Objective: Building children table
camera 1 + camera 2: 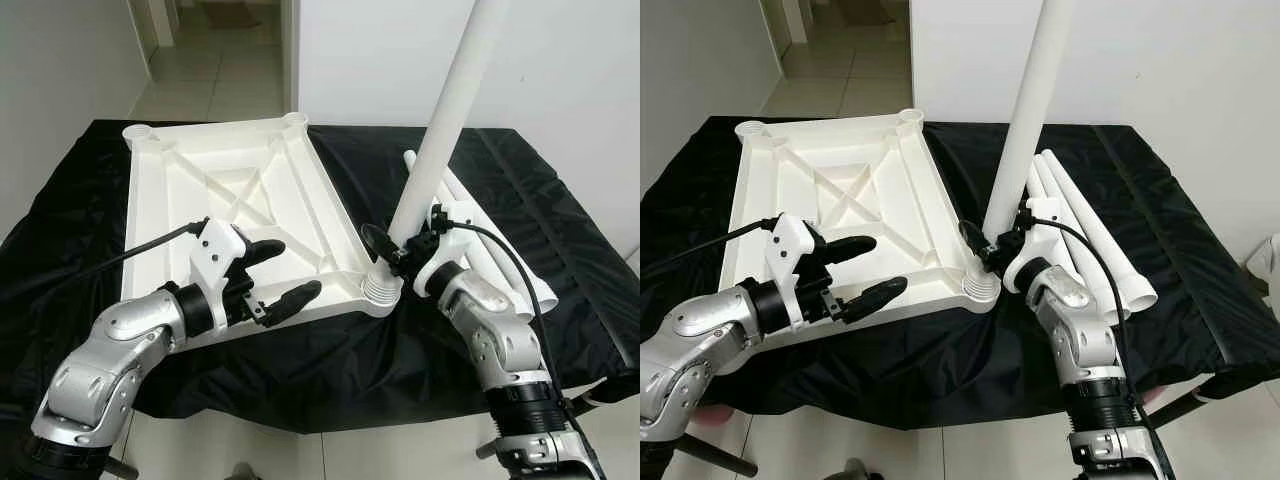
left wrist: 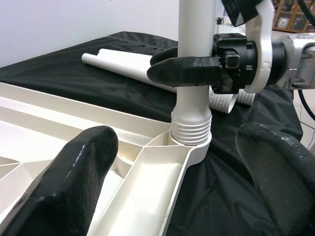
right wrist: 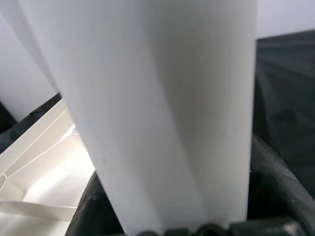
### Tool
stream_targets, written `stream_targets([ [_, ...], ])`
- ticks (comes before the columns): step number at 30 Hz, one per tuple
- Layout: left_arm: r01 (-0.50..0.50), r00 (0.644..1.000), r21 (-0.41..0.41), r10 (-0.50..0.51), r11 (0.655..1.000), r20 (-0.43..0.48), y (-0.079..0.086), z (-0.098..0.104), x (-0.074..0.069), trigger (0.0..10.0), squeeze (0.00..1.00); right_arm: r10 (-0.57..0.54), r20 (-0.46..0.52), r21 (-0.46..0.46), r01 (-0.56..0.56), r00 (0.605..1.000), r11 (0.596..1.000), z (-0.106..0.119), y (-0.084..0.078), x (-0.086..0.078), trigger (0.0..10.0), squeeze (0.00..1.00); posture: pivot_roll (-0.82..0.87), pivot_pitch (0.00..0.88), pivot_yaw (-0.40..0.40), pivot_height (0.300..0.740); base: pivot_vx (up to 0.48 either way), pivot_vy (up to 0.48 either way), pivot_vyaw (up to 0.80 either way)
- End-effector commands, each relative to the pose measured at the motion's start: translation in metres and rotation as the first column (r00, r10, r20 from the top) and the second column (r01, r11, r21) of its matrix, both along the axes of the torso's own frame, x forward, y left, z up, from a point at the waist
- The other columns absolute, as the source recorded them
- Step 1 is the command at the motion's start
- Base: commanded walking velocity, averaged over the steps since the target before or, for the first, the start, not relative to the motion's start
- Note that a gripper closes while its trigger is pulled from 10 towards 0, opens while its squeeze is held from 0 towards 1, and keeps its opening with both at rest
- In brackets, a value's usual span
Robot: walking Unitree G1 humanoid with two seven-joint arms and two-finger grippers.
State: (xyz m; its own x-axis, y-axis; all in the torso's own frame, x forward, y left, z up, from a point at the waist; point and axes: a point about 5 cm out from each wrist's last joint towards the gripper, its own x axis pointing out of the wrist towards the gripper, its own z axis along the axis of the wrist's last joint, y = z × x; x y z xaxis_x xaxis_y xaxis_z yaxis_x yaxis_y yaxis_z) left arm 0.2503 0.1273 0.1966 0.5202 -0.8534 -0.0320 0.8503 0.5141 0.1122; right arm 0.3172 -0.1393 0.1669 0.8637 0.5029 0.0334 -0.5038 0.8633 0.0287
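Upright in the near corner socket (image 1: 381,290) of the tabletop (image 1: 230,180) stands a white leg (image 1: 440,130), its threaded foot partly seated, with several ribs showing above the socket rim in the left wrist view. The tabletop lies upside down, ribs up, on a black cloth (image 1: 560,240) that covers the bench. The right gripper (image 1: 398,245) is closed around the leg just above the thread, one black finger on either side of the tube. That low hold looks sound: the leg seems a light, stiff, smooth plastic tube, likely slippery under twist, and a grip near the thread keeps it from leaning as it turns. It tilts slightly away from the robot, so cross-threading is a risk.

The left gripper (image 1: 268,275) hovers over the near edge of the tabletop, fingers spread wide and holding nothing; pressing down there would probably stop the light slab from spinning with the leg.

Spare legs (image 1: 1090,235) lie together on the cloth just beyond the right arm. Two far corner sockets are unfilled.
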Motion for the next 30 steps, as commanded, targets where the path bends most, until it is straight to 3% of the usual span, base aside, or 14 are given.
stream_targets([
  [1, 0.027, 1.000, 0.007, -0.027, 1.000, 0.007, -0.001, 0.004, -0.002, 10.0, 0.00, 0.008, -0.111, -0.126, -0.022, 0.994, 0.992, -0.037, -0.005, -0.011, 10.0, 0.00, 0.00, 0.085, 0.012, 0.740, 0.000, 0.000, 0.00],
  [9, 0.023, 1.000, 0.001, -0.023, 1.000, 0.009, 0.000, 0.005, -0.002, 10.0, 0.00, 0.091, -0.046, -0.126, -0.096, 0.995, 0.987, -0.034, 0.001, -0.022, 10.0, 0.00, 0.00, 0.089, 0.011, 0.740, 0.000, 0.000, 0.00],
  [25, 0.026, 1.000, 0.002, -0.026, 1.000, 0.016, 0.001, 0.008, -0.001, 10.0, 0.00, -0.003, -0.042, -0.099, -0.002, 0.999, 0.995, -0.036, -0.012, -0.014, 10.0, 0.00, 0.00, 0.083, 0.019, 0.740, 0.000, 0.000, 0.00],
  [30, 0.024, 1.000, 0.005, -0.024, 1.000, 0.018, 0.002, 0.008, -0.001, 10.0, 0.00, -0.009, -0.045, -0.093, 0.004, 0.999, 0.996, -0.035, -0.008, -0.012, 10.0, 0.00, 0.00, 0.078, 0.018, 0.740, 0.000, 0.000, 0.00],
])
